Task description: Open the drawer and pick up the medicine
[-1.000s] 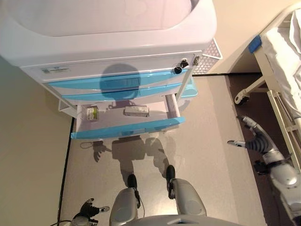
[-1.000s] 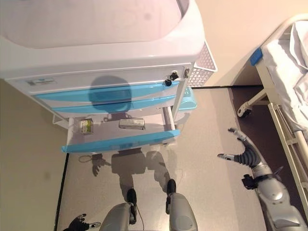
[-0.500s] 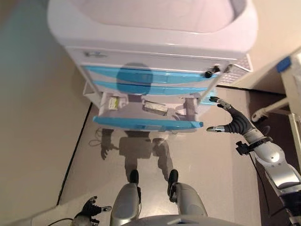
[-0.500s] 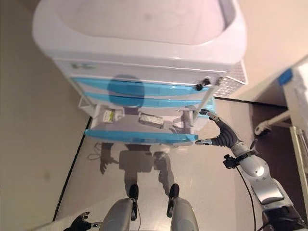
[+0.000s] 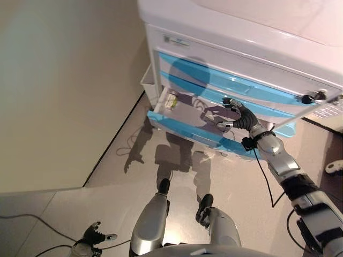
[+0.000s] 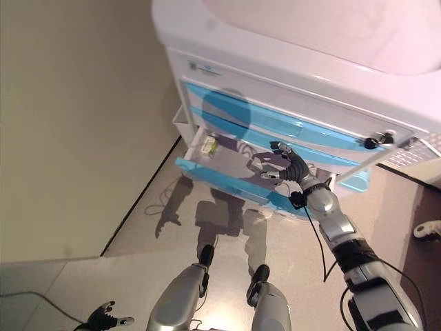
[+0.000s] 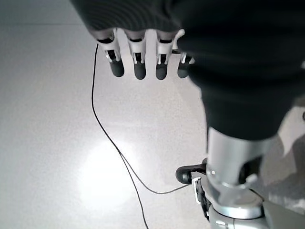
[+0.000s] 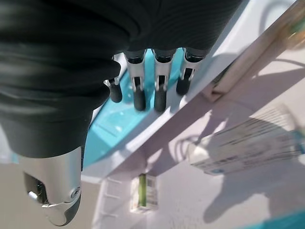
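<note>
We log the drawer (image 5: 187, 122) as already open, with the medicine box (image 8: 248, 145) lying untouched inside; the right robot hand (image 5: 237, 116) hovers over it, fingers relaxed and empty, so the pickup remains.

open drawer (image 6: 207, 174) — long medicine box (image 8: 248, 145) | small green box (image 8: 144, 191)

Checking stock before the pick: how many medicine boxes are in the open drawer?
2: a small green box at the drawer's left end, and a long white box under the right hand. Another item seems mostly hidden.
</note>
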Robot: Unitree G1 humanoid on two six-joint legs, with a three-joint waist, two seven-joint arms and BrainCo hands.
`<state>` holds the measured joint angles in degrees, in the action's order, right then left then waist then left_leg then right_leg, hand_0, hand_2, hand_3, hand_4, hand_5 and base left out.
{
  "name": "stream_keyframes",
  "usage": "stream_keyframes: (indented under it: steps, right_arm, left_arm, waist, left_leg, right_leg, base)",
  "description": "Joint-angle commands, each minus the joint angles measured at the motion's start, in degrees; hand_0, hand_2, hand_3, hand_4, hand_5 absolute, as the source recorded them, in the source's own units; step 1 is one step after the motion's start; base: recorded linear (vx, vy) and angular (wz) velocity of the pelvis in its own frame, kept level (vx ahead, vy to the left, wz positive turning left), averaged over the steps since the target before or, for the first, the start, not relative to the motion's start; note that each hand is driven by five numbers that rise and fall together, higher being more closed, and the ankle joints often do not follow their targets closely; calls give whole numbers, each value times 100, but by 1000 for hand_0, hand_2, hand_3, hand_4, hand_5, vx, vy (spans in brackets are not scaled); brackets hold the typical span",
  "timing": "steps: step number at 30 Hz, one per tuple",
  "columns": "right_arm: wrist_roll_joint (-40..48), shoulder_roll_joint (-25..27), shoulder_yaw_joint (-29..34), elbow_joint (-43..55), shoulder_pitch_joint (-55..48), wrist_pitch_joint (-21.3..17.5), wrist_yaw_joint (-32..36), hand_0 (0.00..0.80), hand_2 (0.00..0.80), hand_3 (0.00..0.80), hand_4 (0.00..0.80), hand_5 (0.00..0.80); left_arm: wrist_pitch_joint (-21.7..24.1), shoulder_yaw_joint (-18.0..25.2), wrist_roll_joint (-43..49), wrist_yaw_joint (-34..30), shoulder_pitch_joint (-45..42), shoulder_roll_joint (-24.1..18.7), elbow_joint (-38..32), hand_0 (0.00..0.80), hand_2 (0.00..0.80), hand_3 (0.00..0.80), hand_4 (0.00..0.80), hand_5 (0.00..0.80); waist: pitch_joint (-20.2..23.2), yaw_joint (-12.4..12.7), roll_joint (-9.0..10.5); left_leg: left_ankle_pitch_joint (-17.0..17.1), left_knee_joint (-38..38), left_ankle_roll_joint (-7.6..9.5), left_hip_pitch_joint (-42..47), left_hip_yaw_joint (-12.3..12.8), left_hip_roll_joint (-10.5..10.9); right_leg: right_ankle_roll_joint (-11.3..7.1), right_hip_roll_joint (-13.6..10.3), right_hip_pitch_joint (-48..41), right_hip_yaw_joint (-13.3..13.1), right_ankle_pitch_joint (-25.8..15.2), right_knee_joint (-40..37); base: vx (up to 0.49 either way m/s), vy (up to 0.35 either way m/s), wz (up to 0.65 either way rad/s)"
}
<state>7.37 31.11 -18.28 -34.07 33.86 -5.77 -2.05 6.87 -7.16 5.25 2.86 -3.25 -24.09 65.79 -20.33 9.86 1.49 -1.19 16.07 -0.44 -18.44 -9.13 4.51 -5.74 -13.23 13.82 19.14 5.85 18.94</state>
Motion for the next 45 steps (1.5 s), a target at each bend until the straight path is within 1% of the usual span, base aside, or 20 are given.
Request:
stream_keyframes:
  steps: [1,2,3,4,8,9,10,11,16,20,22,24,28,32,33,34,38,42,45]
  right_arm:
    - [-114,-17,-156,-641,776,15,-534,0,0,0,0,0]
    - [-114,-17,-156,-641,777,14,-534,0,0,0,0,0]
    - [-192,-109,-210,-1395,1268,81,-654,0,0,0,0,0]
    - [-213,-142,-233,-1770,1479,112,-699,0,0,0,0,0]
    - [-254,-152,-271,-2825,2112,215,-813,0,0,0,0,0]
    - [-274,-147,-281,-3010,2228,233,-837,0,0,0,0,0]
    - [-280,-145,-275,-3148,2324,246,-853,0,0,0,0,0]
    - [-296,-162,-267,-3296,2385,272,-865,0,0,0,0,0]
    - [-605,-83,-387,-3871,2652,385,-976,0,0,0,0,0]
    - [-806,-47,-475,-3941,2700,419,-1048,0,0,0,0,0]
    - [-1187,-5,-662,-4002,2731,478,-1130,0,0,0,0,0]
    - [-1362,-7,-749,-4049,2740,530,-1161,0,0,0,0,0]
    - [-1536,-102,-765,-4076,2698,598,-1344,0,0,0,0,0]
    - [-1797,-233,-816,-3710,2441,574,-1676,0,0,0,0,0]
    - [-1801,-232,-814,-3702,2433,578,-1678,0,0,0,0,0]
    - [-2144,-208,-912,-3335,2281,598,-1862,0,0,0,0,0]
    - [-2557,-141,-1004,-3126,2132,678,-1971,0,0,0,0,0]
    - [-2555,-148,-1044,-3403,2311,740,-1920,0,0,0,0,0]
    - [-2526,-172,-1167,-3807,2620,787,-1787,0,0,0,0,0]
  left_arm:
    - [3,-229,-338,98,17,-204,-200,0,0,0,0,0]
    - [3,-229,-338,98,17,-204,-200,0,0,0,0,0]
    - [6,-323,-393,111,88,-208,-234,0,0,0,0,0]
    - [2,-350,-422,123,131,-208,-240,0,0,0,0,0]
    - [-9,-487,-503,176,255,-216,-313,0,0,0,0,0]
    - [-10,-509,-512,183,272,-217,-289,0,0,0,0,0]
    - [-5,-540,-532,189,311,-209,-287,0,0,0,0,0]
    - [-8,-560,-554,203,327,-201,-306,0,0,0,0,0]
    - [-19,-712,-613,238,468,-147,-292,0,0,0,0,0]
    - [-15,-761,-643,252,506,-105,-296,0,0,0,0,0]
    - [-10,-849,-650,273,548,-56,-303,0,0,0,0,0]
    - [-17,-908,-651,301,596,-7,-305,0,0,0,0,0]
    - [-26,-997,-698,348,683,105,-289,0,0,0,0,0]
    - [-12,-1044,-745,447,703,253,-311,0,0,0,0,0]
    - [-11,-1047,-745,449,701,254,-310,0,0,0,0,0]
    - [3,-1061,-746,516,702,314,-355,0,0,0,0,0]
    - [36,-1149,-756,588,716,389,-434,0,0,0,0,0]
    - [48,-1225,-820,591,744,396,-468,0,0,0,0,0]
    - [34,-1300,-855,587,803,402,-408,0,0,0,0,0]
  waist:
    - [147,174,-94]
    - [146,173,-94]
    - [116,237,-130]
    - [95,262,-151]
    - [15,341,-222]
    - [3,355,-210]
    - [-20,365,-256]
    - [-31,380,-242]
    - [-132,425,-333]
    - [-173,423,-366]
    - [-232,398,-401]
    - [-278,375,-425]
    - [-349,306,-465]
    - [-432,173,-479]
    - [-427,177,-478]
    - [-492,96,-487]
    - [-567,19,-529]
    - [-607,1,-571]
    - [-648,-3,-616]
  left_leg:
    - [151,-242,273,-31,44,295]
    - [151,-242,273,-30,44,295]
    - [167,-232,271,-66,-8,315]
    - [172,-219,272,-79,-33,332]
    - [202,-180,267,-147,-129,387]
    - [48,-155,253,-84,-153,398]
    - [208,-173,266,-177,-170,409]
    - [52,-144,253,-119,-195,423]
    - [81,-119,255,-208,-260,467]
    - [94,-126,253,-230,-263,472]
    - [116,-132,249,-259,-253,478]
    - [130,-127,247,-295,-241,480]
    - [146,-124,244,-345,-187,474]
    - [161,-138,244,-379,-97,454]
    - [161,-138,244,-381,-94,454]
    - [170,-146,247,-396,-49,450]
    - [177,-137,247,-451,3,460]
    - [194,-138,249,-501,32,470]
    - [215,-149,246,-541,56,477]
  right_leg:
    - [-40,55,83,130,-328,301]
    - [-40,55,82,130,-328,301]
    - [-26,32,96,176,-316,337]
    - [-19,14,98,206,-309,355]
    - [-10,-44,122,320,-281,449]
    - [-67,-62,94,265,-135,533]
    - [-5,-78,153,351,-265,498]
    - [-59,-86,127,289,-112,581]
    - [-50,-158,204,346,-87,693]
    - [-44,-176,248,333,-84,712]
    - [-36,-179,315,303,-89,744]
    - [-25,-189,358,292,-96,766]
    - [-2,-179,442,241,-94,778]
    - [17,-156,559,109,-116,790]
    - [17,-157,563,106,-115,792]
    - [26,-141,621,50,-127,803]
    - [35,-145,709,-14,-149,812]
    - [42,-154,756,-41,-174,800]
    - [47,-168,840,-68,-191,806]
  base:
    - [-13,11,24]
    - [-14,16,20]
    - [-10,14,14]
    - [-10,21,14]
    - [12,-1,20]
    - [-9,20,21]
    - [71,-15,20]
    - [-3,17,23]
    - [11,6,12]
    - [-2,5,1]
    - [0,0,0]
    - [0,0,0]
    - [-8,5,0]
    - [-21,26,-5]
    - [-30,20,-10]
    - [-31,22,-10]
    - [-28,19,-13]
    - [-18,12,-6]
    - [-11,15,-5]
